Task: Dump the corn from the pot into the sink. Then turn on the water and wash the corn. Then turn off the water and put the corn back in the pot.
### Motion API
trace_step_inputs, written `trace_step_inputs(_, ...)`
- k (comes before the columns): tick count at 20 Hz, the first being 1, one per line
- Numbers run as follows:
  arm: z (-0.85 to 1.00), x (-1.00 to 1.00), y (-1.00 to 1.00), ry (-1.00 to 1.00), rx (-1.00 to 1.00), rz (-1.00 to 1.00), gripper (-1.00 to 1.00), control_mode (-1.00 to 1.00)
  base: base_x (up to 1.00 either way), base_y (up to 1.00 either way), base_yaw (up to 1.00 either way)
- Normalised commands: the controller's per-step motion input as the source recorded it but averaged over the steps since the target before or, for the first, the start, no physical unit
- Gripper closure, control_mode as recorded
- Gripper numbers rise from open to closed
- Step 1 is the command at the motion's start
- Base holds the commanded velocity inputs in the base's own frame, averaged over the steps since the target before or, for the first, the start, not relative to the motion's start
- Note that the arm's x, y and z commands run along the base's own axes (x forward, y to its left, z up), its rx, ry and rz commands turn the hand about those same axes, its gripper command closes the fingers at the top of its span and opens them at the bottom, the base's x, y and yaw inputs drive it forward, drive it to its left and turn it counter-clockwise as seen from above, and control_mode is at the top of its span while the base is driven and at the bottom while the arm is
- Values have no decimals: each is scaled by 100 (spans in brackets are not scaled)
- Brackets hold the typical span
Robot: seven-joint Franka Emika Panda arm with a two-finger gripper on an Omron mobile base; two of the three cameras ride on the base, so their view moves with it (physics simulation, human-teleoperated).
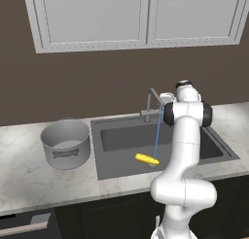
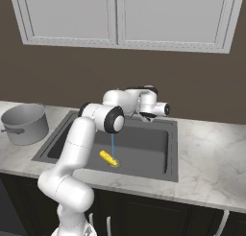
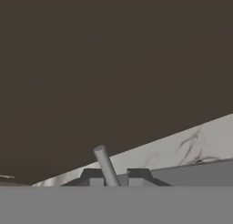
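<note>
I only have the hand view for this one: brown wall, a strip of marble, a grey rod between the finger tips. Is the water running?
Observer: Yes. In the left base view a thin blue stream falls from the faucet into the sink.
Operator: Where is the corn?
Observer: The corn lies on the sink floor near the front, with the stream landing at its right end.
Operator: And the pot?
Observer: The pot stands upright on the counter just left of the sink, with no corn visible inside.
</note>
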Motion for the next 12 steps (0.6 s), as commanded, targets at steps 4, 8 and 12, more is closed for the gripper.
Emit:
trace_step_inputs(4,7,0,1,0,0,6,100,-100,0,0,0)
trace_step_inputs(8,24,1,23,0,0,9,100,-100,0,0,0)
trace_step_inputs(12,18,0,41,-1,0,12,100,-100,0,0,0)
